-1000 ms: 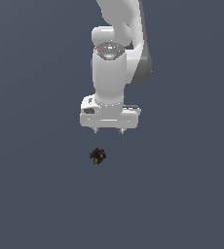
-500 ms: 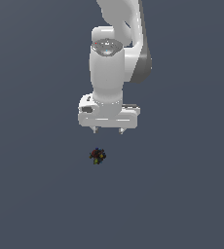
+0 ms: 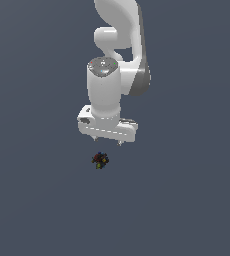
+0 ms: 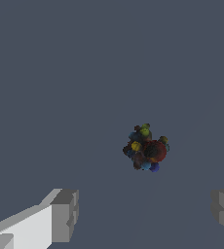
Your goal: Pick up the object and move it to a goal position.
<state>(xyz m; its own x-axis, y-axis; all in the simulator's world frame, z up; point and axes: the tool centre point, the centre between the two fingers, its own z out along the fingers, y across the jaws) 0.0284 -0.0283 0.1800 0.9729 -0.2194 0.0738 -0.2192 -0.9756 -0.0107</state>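
The object (image 3: 100, 160) is a tiny dark clump speckled with red, green, yellow and blue, lying on the flat grey ground. In the wrist view the object (image 4: 145, 147) shows as a knot of small coloured balls. My white gripper (image 3: 108, 141) hangs above and slightly behind it, not touching. Its two short fingertips (image 3: 120, 144) point down and stand wide apart, open, with nothing between them. The wrist view shows both grey pads (image 4: 64, 215) spread far apart, and the clump lies outside the gap between them.
The ground (image 3: 37, 200) is a plain dark grey-blue surface on all sides. The white arm (image 3: 118, 45) rises behind the gripper toward the top of the exterior view.
The arm and gripper have shifted slightly toward the exterior view's left. The clump has not moved.
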